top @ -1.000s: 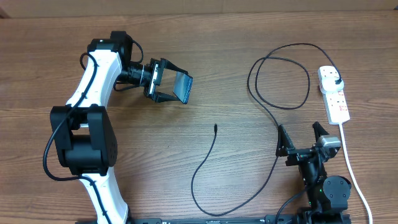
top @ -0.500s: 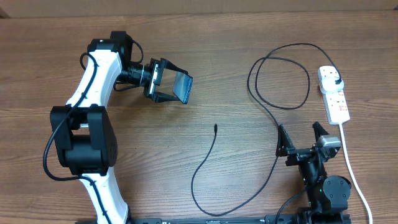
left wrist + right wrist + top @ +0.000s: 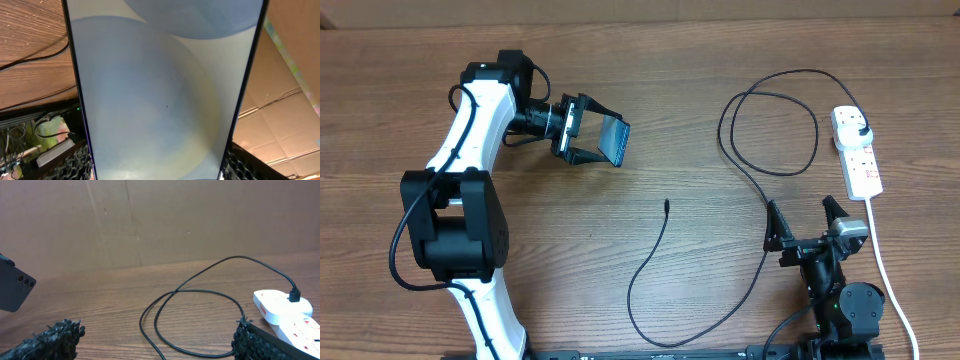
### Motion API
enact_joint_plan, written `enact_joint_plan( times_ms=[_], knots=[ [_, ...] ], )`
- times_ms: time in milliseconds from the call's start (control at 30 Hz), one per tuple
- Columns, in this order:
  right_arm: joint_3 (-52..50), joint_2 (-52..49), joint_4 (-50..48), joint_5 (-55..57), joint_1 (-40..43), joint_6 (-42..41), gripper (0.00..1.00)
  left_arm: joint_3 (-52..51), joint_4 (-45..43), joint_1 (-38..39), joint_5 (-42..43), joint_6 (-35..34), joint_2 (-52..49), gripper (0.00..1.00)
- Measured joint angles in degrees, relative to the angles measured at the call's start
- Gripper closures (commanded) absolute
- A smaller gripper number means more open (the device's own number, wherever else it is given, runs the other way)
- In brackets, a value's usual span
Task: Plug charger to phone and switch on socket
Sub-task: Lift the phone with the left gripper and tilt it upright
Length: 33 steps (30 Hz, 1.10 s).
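Note:
My left gripper [image 3: 592,133] is shut on the phone [image 3: 614,139] and holds it tilted above the table at the upper left. The phone's pale blue screen [image 3: 160,90] fills the left wrist view; its dark back with camera lenses shows in the right wrist view [image 3: 14,291]. The black charger cable [image 3: 760,190] loops across the table's right half. Its connector tip [image 3: 666,205] lies free near the middle, and its black plug [image 3: 861,131] sits in the white socket strip [image 3: 857,153], also seen in the right wrist view [image 3: 285,311]. My right gripper [image 3: 806,222] is open and empty at the lower right.
The strip's white cord [image 3: 886,270] runs down the right edge past my right arm. Cardboard panels [image 3: 150,220] stand beyond the table's far edge. The cable's lower loop [image 3: 650,300] lies near the front edge.

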<state>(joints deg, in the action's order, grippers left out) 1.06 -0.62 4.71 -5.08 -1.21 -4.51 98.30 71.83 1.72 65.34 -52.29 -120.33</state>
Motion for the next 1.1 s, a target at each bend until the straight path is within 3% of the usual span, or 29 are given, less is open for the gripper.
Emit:
enact_joint_plan(
  times_ms=[1100],
  knots=[
    [0.0, 0.0, 0.0, 0.0, 0.0, 0.0, 0.0, 0.0, 0.2, 0.0, -0.87, 0.0, 0.0, 0.96]
  ],
)
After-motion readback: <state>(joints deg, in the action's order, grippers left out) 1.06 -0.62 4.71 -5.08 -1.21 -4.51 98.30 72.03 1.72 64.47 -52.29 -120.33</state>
